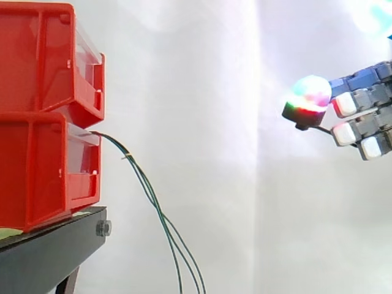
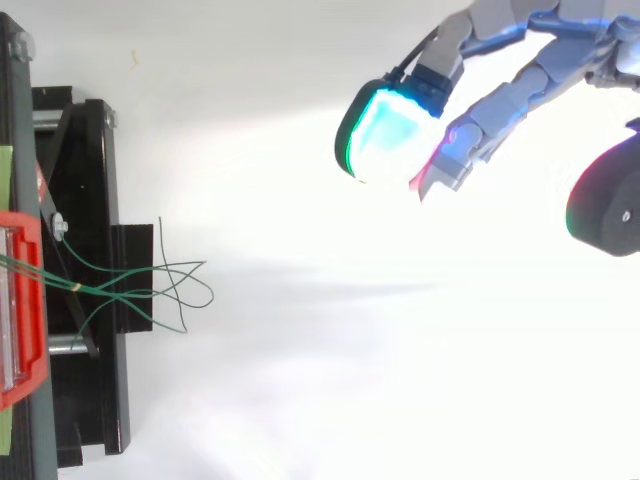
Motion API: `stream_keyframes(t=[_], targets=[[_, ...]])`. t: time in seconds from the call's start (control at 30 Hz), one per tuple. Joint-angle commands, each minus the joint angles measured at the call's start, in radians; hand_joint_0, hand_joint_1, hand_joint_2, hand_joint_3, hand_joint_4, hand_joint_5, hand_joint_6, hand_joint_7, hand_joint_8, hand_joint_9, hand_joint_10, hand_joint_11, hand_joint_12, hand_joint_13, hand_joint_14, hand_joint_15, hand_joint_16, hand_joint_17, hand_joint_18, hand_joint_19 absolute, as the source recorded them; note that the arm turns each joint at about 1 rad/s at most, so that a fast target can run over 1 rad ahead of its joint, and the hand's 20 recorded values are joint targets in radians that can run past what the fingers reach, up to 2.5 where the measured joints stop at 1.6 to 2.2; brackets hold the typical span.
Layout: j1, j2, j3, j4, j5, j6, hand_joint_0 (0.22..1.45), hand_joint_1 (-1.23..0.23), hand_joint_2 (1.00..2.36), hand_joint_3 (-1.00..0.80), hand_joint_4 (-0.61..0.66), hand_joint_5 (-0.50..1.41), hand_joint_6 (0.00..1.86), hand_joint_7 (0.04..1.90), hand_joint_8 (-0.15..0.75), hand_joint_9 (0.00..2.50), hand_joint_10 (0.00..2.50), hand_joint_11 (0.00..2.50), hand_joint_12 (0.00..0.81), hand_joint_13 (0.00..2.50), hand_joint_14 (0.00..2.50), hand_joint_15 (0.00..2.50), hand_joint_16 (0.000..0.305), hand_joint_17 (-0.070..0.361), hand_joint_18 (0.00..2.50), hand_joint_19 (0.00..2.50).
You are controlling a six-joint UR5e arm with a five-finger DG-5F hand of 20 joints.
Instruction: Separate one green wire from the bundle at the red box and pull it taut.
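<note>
Hand [image 1: 362, 115] seemingly open, well clear of green wires [image 1: 160, 220]

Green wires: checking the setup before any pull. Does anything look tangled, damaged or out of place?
Only the green wires: they leave the lower red bin slack, crossing and looping over each other. No damage shows. The robot hand hangs well apart, open.

Black stand [image 1: 43, 260], bolt [image 1: 103, 229] on its edge, white curtain [image 1: 214, 122] behind

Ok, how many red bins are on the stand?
2, stacked: the upper bin above, the lower bin on the black stand, with the green wires trailing from it. Others may sit beyond the view's edge.
</note>
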Motion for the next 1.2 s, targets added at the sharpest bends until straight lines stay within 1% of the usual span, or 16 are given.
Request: stream_keyframes(t=[0.0, 0.1, 0.23, 0.27, 0.33, 0.37, 0.43, 0.5, 0.57, 0.6, 0.67, 0.7, 0.87, 0.97, 1.0, 1.17], targets=[[0.000, 0.000, -0.001, -0.004, 0.023, -0.013, 0.54, -0.62, 1.00, -0.47, 0.25, -0.18, 0.50, 0.77, 0.273, 0.83, 0.01, 0.41, 0.379, 0.74, 0.01, 0.28, 0.046, 0.104, 0.75, 0.41], [0.001, -0.001, -0.001, 0.006, 0.056, -0.041, 0.54, -0.62, 1.00, -0.47, 0.25, -0.18, 0.50, 0.78, 0.276, 0.85, 0.01, 0.42, 0.375, 0.74, 0.01, 0.28, 0.046, 0.103, 0.76, 0.41], [0.003, -0.001, 0.001, 0.019, 0.077, -0.082, 0.54, -0.62, 1.00, -0.46, 0.25, -0.18, 0.50, 0.78, 0.276, 0.85, 0.01, 0.43, 0.374, 0.74, 0.01, 0.29, 0.045, 0.101, 0.75, 0.39], [0.003, -0.001, -0.001, 0.030, 0.085, -0.105, 0.54, -0.62, 1.00, -0.47, 0.25, -0.18, 0.50, 0.78, 0.278, 0.85, 0.01, 0.43, 0.374, 0.74, 0.01, 0.29, 0.045, 0.101, 0.75, 0.39], [0.011, -0.001, -0.001, 0.056, 0.096, -0.156, 0.54, -0.62, 1.00, -0.47, 0.25, -0.18, 0.50, 0.78, 0.278, 0.86, 0.01, 0.43, 0.374, 0.74, 0.01, 0.29, 0.045, 0.101, 0.74, 0.39], [0.011, -0.001, 0.001, 0.061, 0.096, -0.161, 0.54, -0.62, 1.00, -0.46, 0.25, -0.18, 0.50, 0.78, 0.279, 0.86, 0.01, 0.44, 0.374, 0.74, 0.01, 0.29, 0.045, 0.101, 0.74, 0.40], [0.020, -0.004, 0.001, 0.075, 0.102, -0.179, 0.54, -0.62, 1.00, -0.47, 0.25, -0.18, 0.50, 0.78, 0.275, 0.86, 0.01, 0.44, 0.373, 0.74, 0.01, 0.29, 0.045, 0.101, 0.74, 0.39], [0.021, -0.004, -0.001, 0.081, 0.109, -0.182, 0.54, -0.62, 1.00, -0.46, 0.25, -0.18, 0.50, 0.78, 0.279, 0.86, 0.01, 0.44, 0.373, 0.73, 0.01, 0.29, 0.045, 0.101, 0.74, 0.39], [0.027, -0.004, -0.001, 0.084, 0.135, -0.190, 0.54, -0.62, 1.00, -0.46, 0.25, -0.18, 0.50, 0.78, 0.275, 0.86, 0.01, 0.44, 0.373, 0.73, 0.01, 0.29, 0.045, 0.101, 0.73, 0.39], [0.031, -0.020, -0.001, 0.084, 0.157, -0.188, 0.54, -0.62, 1.00, -0.47, 0.25, -0.18, 0.50, 0.77, 0.274, 0.85, 0.01, 0.45, 0.373, 0.73, 0.01, 0.29, 0.045, 0.101, 0.73, 0.39], [0.034, -0.033, 0.001, 0.085, 0.171, -0.181, 0.54, -0.62, 1.00, -0.46, 0.25, -0.18, 0.50, 0.77, 0.274, 0.85, 0.01, 0.45, 0.373, 0.73, 0.01, 0.29, 0.045, 0.101, 0.73, 0.39], [0.035, -0.055, 0.001, 0.095, 0.175, -0.167, 0.54, -0.62, 1.00, -0.46, 0.26, -0.18, 0.50, 0.78, 0.276, 0.86, 0.01, 0.44, 0.374, 0.73, 0.01, 0.29, 0.045, 0.100, 0.72, 0.40], [0.043, -0.070, -0.001, 0.134, 0.178, -0.156, 0.54, -0.62, 1.00, -0.46, 0.25, -0.18, 0.50, 0.78, 0.275, 0.85, 0.01, 0.45, 0.375, 0.72, 0.01, 0.29, 0.045, 0.101, 0.72, 0.40], [0.046, -0.070, -0.001, 0.160, 0.186, -0.185, 0.54, -0.61, 1.00, -0.46, 0.25, -0.18, 0.50, 0.78, 0.274, 0.85, 0.01, 0.44, 0.374, 0.72, 0.01, 0.29, 0.045, 0.102, 0.72, 0.40], [0.047, -0.070, 0.001, 0.185, 0.198, -0.207, 0.54, -0.61, 1.00, -0.46, 0.25, -0.18, 0.50, 0.78, 0.274, 0.85, 0.01, 0.44, 0.375, 0.72, 0.01, 0.29, 0.045, 0.102, 0.72, 0.40], [0.049, -0.072, -0.001, 0.210, 0.226, -0.228, 0.54, -0.61, 1.00, -0.46, 0.25, -0.18, 0.50, 0.78, 0.276, 0.85, 0.01, 0.44, 0.376, 0.72, 0.01, 0.29, 0.045, 0.102, 0.71, 0.40]])
